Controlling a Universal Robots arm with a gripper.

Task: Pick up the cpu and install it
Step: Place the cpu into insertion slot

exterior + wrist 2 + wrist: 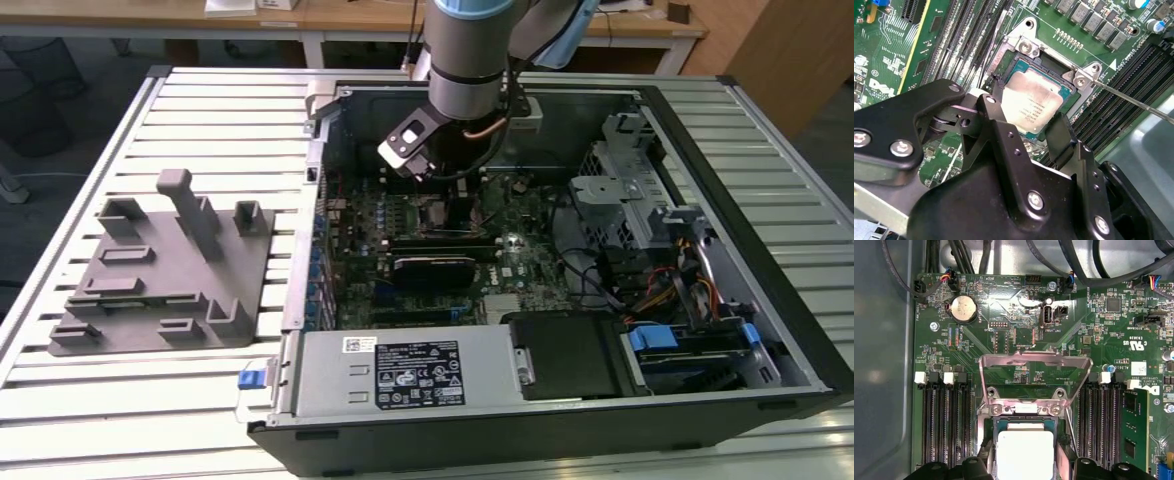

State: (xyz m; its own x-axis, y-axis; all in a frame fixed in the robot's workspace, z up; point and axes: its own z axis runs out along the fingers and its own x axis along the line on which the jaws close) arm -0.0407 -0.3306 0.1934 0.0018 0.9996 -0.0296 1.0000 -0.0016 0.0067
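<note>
The cpu (1031, 102), a flat square chip with a shiny silver top, hangs level just over the black motherboard socket (1054, 65); a teal strip of its own circuit board shows round the silver top. My gripper (1029, 114) is shut on the cpu, one black finger against each of two opposite sides. In the first wrist view the cpu (1025, 455) sits between the same fingers (1068, 462), below the socket's raised metal load plate (1034, 362). In the exterior view my gripper (447, 195) reaches down into the open computer case over the motherboard (441, 225).
The thin socket lever (1134, 100) sticks out beside the socket. Memory slots (946, 425) run along both sides of it. A grey fixture block (167, 270) with upright posts stands on the slatted table at the exterior view's left. The power supply (400, 375) and drive bays (667, 250) crowd the case.
</note>
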